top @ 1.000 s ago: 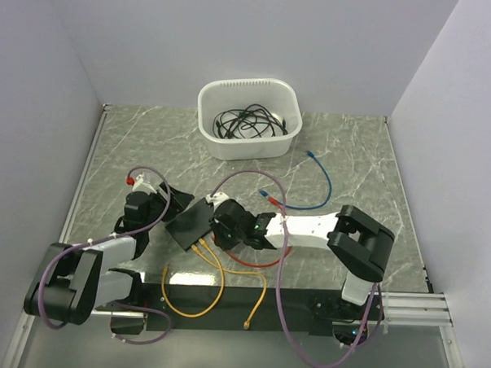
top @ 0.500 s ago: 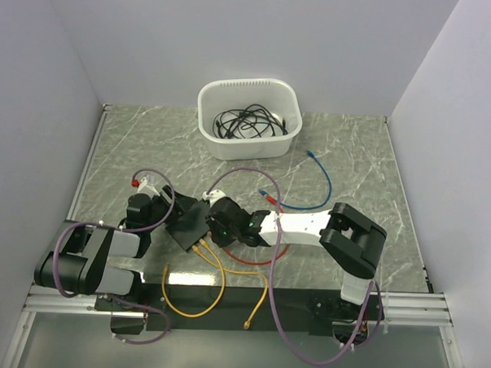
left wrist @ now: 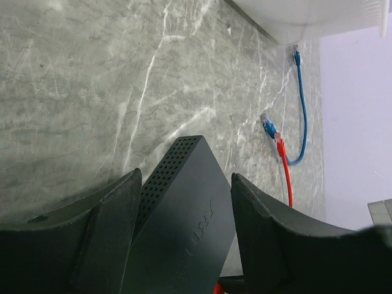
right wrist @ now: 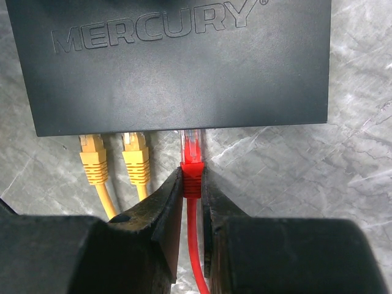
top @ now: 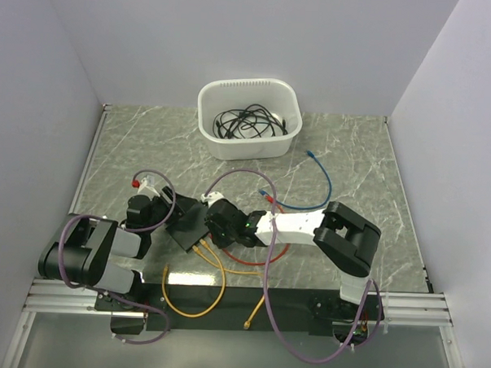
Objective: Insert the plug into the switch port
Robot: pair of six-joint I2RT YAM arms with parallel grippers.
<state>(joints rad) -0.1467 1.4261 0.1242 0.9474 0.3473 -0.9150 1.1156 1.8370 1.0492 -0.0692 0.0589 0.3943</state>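
Switch (top: 191, 222) is lying flat on surface (top: 353, 156) close to its near edge, left of centre, turned at a diagonal. Matte black box, MERCURY lettering on the lid, perforated vent grid showing along the long side opposite the ports in left wrist view. Switch port (right wrist: 190, 130) row is running along the long edge facing the arm bases. Two yellow plugs (right wrist: 93, 160) are sitting side by side in it, yellow cables (top: 199, 304) trailing toward the near edge.

Plug (right wrist: 191, 160), red boot with clear tip, is standing just beside the yellow pair and in line with them. Its tip is meeting the port edge, and most of the clear part is showing outside the box; seated or not, cannot tell.

Right jaws are pinching the red boot from both sides, red cable (right wrist: 195, 245) running back between them. Left jaws are standing spread, one on either side of the switch; whether they are pressing it, cannot tell.

Right arm (top: 296, 229) is reaching in low from the right, forearm lying level, wrist aiming at the port edge. Left arm (top: 104, 251) is sitting folded near its base, wrist low at the switch's left.
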